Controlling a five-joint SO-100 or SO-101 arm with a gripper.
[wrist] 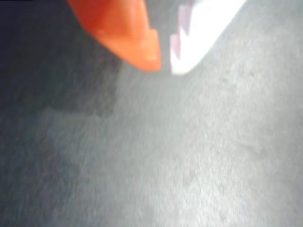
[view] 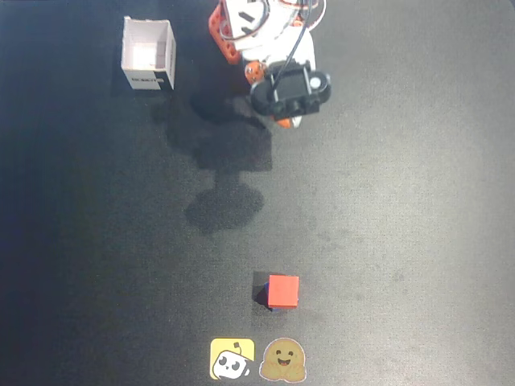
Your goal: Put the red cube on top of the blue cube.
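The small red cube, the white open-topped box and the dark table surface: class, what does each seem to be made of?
The small red cube: probably painted wood or plastic; flat, matte, evenly coloured faces with crisp edges. The white open-topped box: likely thin cardboard, with slim walls and printed lettering on one side. The dark table surface: seemingly a matte mat or fabric, faintly mottled, with a soft, pale glare.

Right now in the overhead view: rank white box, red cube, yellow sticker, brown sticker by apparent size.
1. white box, clearly largest.
2. yellow sticker and brown sticker: look about alike, so not ranked apart.
3. red cube, smallest, though it sits raised nearer the camera, so the margin is unsure.
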